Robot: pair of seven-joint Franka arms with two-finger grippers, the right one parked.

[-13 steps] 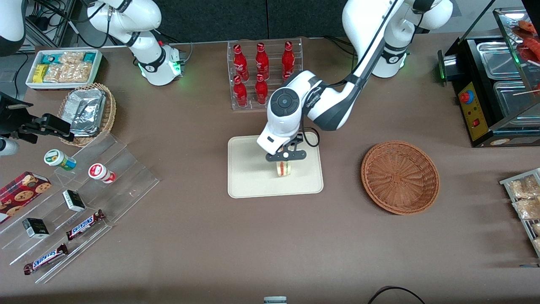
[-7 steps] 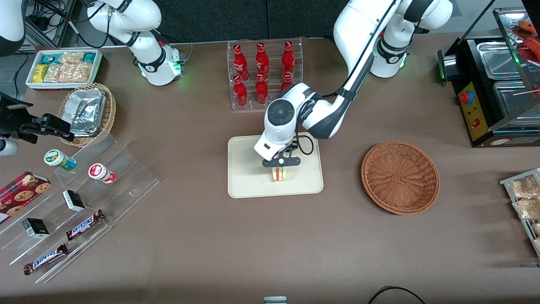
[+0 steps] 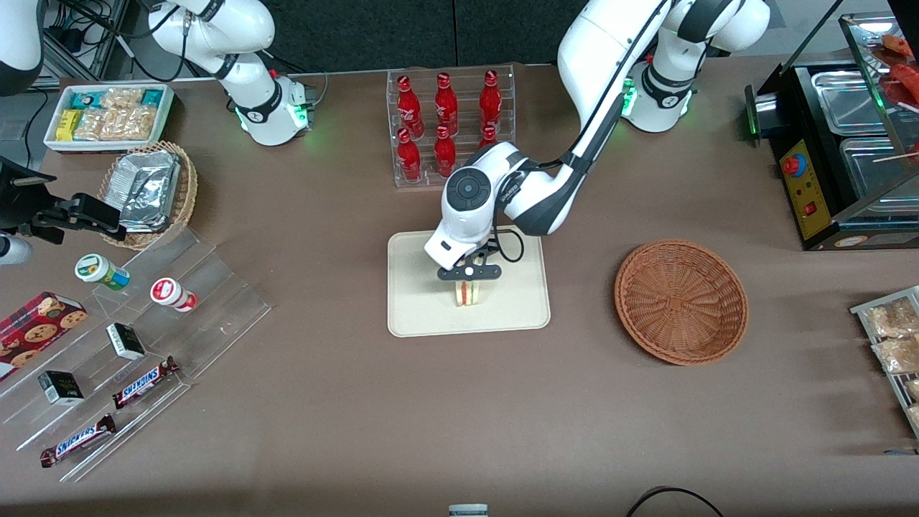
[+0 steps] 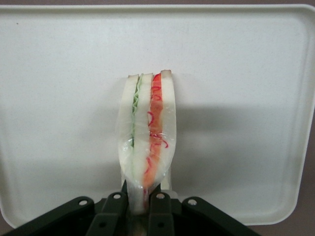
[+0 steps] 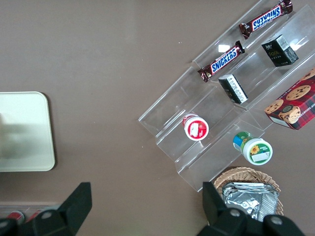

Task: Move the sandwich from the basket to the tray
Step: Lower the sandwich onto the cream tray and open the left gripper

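Over the tray (image 3: pixel 416 316) at mid-tabletop: claw (image 3: pixel 468 281) pinched shut on the sandwich (image 4: pixel 147 142), held upright at its narrow end. Probably light, soft, squashable, slick-wrapped; best gripped gently across the bread faces. Well right: emptied basket (image 3: pixel 680 300).

A robot lab staged as a snack shop: cola bottles (image 3: pixel 445 122) in a clear rack, Snickers bars (image 3: pixel 146 381) on acrylic steps (image 3: pixel 143 345), beside a warming display case (image 3: pixel 854 143).

Left arm bent downward, its gripper (image 3: pixel 467 287) low, fingers (image 4: pixel 158 206) pinched close together
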